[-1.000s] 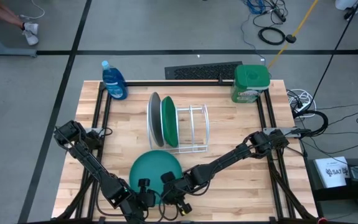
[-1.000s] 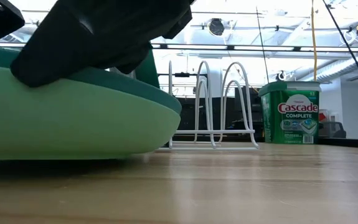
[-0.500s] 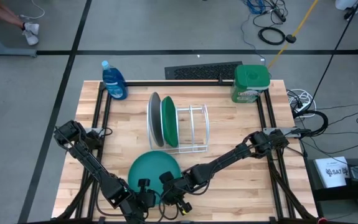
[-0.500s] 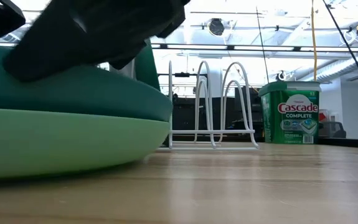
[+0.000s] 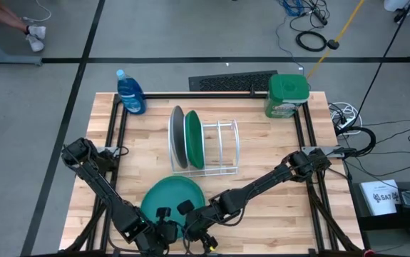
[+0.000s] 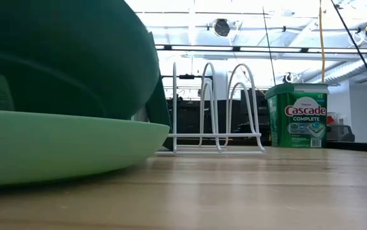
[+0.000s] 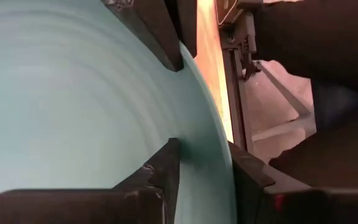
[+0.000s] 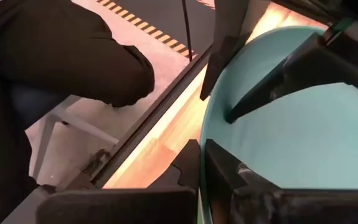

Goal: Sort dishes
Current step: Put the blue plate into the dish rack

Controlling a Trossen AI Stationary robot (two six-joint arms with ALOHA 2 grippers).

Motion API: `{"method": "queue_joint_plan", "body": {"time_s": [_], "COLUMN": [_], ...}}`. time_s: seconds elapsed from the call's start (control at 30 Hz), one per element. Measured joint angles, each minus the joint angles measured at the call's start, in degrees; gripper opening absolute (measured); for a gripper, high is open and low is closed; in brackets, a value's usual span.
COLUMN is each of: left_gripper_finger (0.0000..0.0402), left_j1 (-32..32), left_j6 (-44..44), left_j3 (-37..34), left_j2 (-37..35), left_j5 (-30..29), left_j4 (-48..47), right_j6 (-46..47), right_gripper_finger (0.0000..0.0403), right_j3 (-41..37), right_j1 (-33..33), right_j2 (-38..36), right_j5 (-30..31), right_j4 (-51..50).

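From above, both arms reach to the near edge of the wooden table (image 5: 262, 153). The left gripper (image 5: 163, 223) and right gripper (image 5: 188, 218) sit side by side on the near rim of the teal plate (image 5: 170, 196). Farther back, the grey plate (image 5: 177, 137) and dark green plate (image 5: 193, 138) stand on edge in the white wire rack (image 5: 222, 146). A blue dish soap bottle (image 5: 130, 92) stands at the far left corner, a green Cascade tub (image 5: 287, 95) at the far right.

At table height, the teal plate (image 6: 62, 57) is tilted up off the light green plate (image 6: 55, 144), which lies flat on the wood. The rack (image 6: 218, 108) and tub (image 6: 296, 116) stand behind.

At the left wrist, that gripper (image 7: 200, 165) is closing on the teal plate's (image 7: 73, 106) rim, one finger on each face.

At the right wrist, that gripper (image 8: 202, 163) pinches the same rim of the plate (image 8: 303, 137) just beside the other arm's fingers (image 8: 272, 87).
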Motion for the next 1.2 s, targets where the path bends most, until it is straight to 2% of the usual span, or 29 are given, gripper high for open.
{"method": "queue_joint_plan", "body": {"time_s": [0.1, 0.23, 0.57, 0.77, 0.9, 1.0, 1.1, 1.2], "left_gripper_finger": [0.0077, 0.0015, 0.0003, 0.0001, 0.0001, 0.0001, 0.0000, 0.0001], "left_j1": [0.02, 0.02, 0.20, 0.28, 0.39, 0.33, 0.23, 0.07], "left_j6": [0.08, 0.70, 3.21, 3.94, 4.48, 4.77, 5.63, 6.59], "left_j3": [0.64, 0.76, 1.20, 2.82, 3.02, 3.02, 3.02, 3.01], "left_j2": [0.00, -0.02, 0.14, 0.20, 0.20, 0.20, 0.15, -0.48], "left_j5": [0.26, -0.41, -2.24, -4.40, -4.64, -5.42, -6.87, -8.10], "left_j4": [-1.21, -1.92, -2.15, -1.98, -1.93, -1.77, -1.65, -2.03], "right_j6": [-0.11, 2.15, 5.02, 6.34, 6.89, 5.52, 4.54, 3.78], "right_gripper_finger": [0.0001, 0.0012, 0.0111, 0.0134, 0.0121, 0.0085, 0.0028, 0.0013], "right_j3": [1.32, 1.57, 1.88, 1.88, 1.69, 1.66, 1.66, 1.66], "right_j1": [0.25, 0.33, 0.57, 0.58, 0.57, 0.53, 0.44, 0.44], "right_j2": [0.00, 0.02, -0.02, 0.00, 0.04, 0.09, 0.09, 0.09], "right_j5": [0.47, 0.94, 2.19, 2.20, 2.27, 2.63, 3.51, 5.18], "right_j4": [-1.67, -2.63, -2.44, -2.67, -3.36, -3.46, -3.88, -3.99]}}
